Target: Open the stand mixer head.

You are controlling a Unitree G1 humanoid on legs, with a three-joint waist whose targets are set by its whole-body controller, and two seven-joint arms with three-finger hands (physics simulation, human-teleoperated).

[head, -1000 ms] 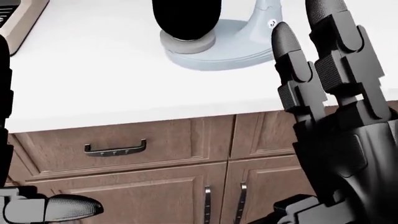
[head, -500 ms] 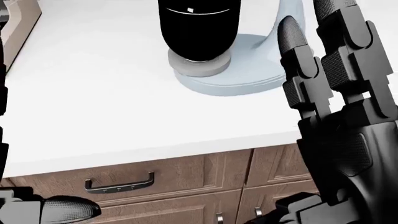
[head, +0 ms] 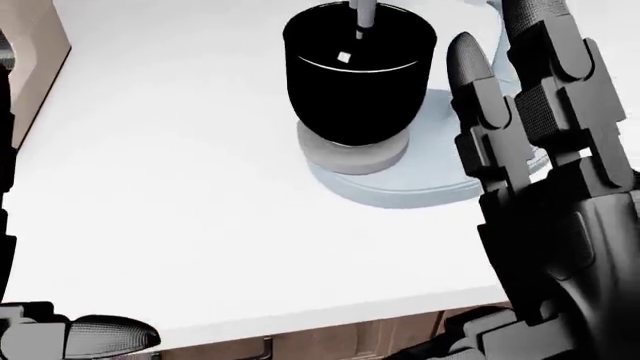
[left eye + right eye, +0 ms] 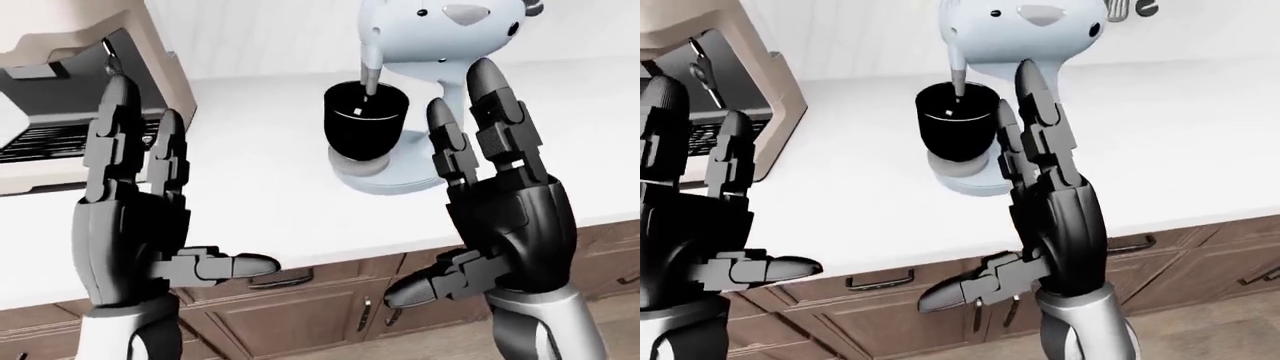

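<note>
One stand mixer (image 4: 440,45) stands on the white bench (image 4: 260,202), toward its far edge by the wall, and we see its pale blue head lowered over the bowl. One black bowl (image 4: 366,124) sits on the mixer's round base (image 3: 400,184), and one thin grey beater shaft (image 4: 369,75) reaches from the head down into the bowl. The mixer's neck rises on the right side of the bowl in the left-eye view, partly hidden by our right hand.

Two hands are raised between us and the bench, palms turned inward and neither touching anything. Our right hand (image 4: 505,202) stands with its two long fingers (image 4: 495,112) straight up and its thumb stretched out sideways, spread wide and holding nothing; in the left-eye view it overlaps the mixer's base and neck, nearer to us than the mixer. Our left hand (image 4: 130,225) is likewise spread wide, fingers upright and thumb pointing toward the right, empty, near the bench's left end.

One beige coffee machine (image 4: 90,90) sits at the left end of the bench, well apart from the mixer. Below the bench's near edge we count several brown wooden cabinet fronts (image 4: 890,300) with dark metal handles (image 4: 878,283); their exact number is partly hidden by our arms.
</note>
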